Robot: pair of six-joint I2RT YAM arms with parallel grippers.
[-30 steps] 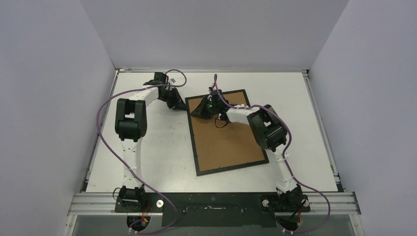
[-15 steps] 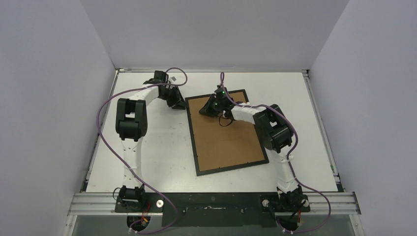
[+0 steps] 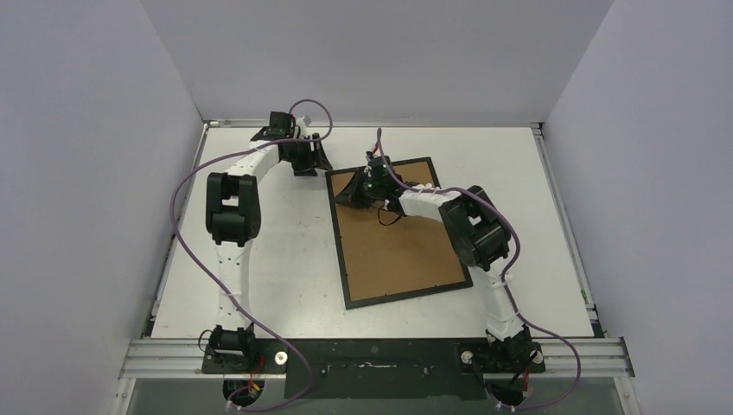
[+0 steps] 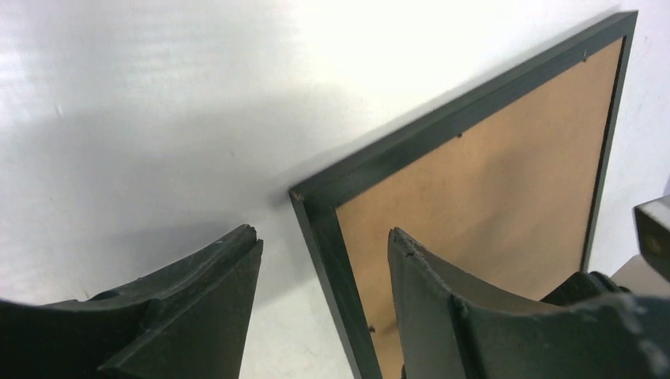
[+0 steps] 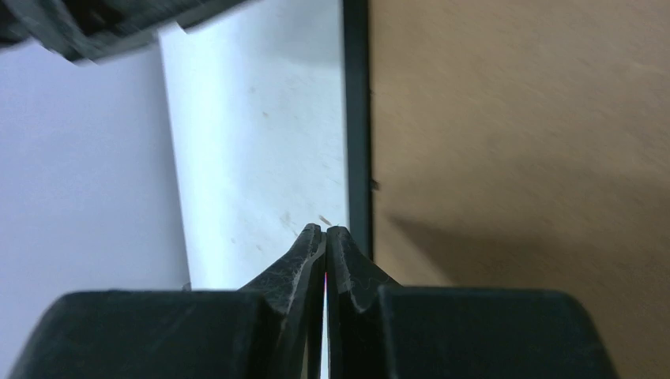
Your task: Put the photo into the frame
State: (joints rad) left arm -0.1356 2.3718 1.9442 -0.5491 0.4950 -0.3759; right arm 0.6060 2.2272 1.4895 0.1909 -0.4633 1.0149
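Note:
The frame (image 3: 406,295) lies flat on the white table, its brown backing (image 3: 393,251) facing up. The photo is hidden. My left gripper (image 3: 315,162) hovers open by the frame's far left corner. In the left wrist view that corner of the frame (image 4: 442,118) shows between the spread fingers of the left gripper (image 4: 324,233), which hold nothing. My right gripper (image 3: 344,197) is shut and empty. In the right wrist view the right gripper's (image 5: 325,229) tips sit just left of the frame's black left edge (image 5: 357,118), beside the backing (image 5: 513,158).
Bare white table (image 3: 277,259) spreads left of the frame, and more table (image 3: 519,173) lies to its right. Pale walls close in the table at the back and on both sides. Purple cables loop off both arms.
My left gripper has opened and drawn back from the frame's far left corner toward the back of the table. The right wrist swung slightly right, then returned, staying shut.

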